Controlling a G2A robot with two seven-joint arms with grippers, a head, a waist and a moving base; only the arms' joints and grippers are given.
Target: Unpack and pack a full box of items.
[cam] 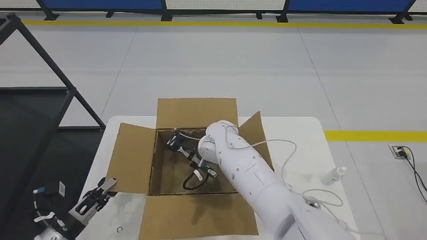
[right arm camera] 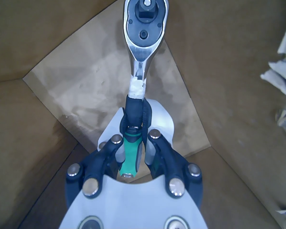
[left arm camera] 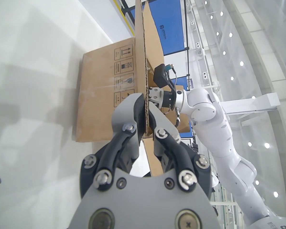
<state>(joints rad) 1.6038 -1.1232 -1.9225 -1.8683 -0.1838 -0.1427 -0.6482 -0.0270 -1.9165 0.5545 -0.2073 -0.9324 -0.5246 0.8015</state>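
Observation:
An open cardboard box stands on the white table, flaps spread. My right gripper is inside the box, shut on a ratchet wrench with a chrome head and green-black handle; the head points at a box wall. The right arm goes down into the box in the top view. My left gripper is at the box's left side, shut on the edge of the left flap, also the flap in the top view, with the left gripper at its lower corner.
A small white bottle stands on the table at the right. Crumpled paper lies against one inner wall of the box. A small ring rests on the table near the left arm. A black frame stands left of the table.

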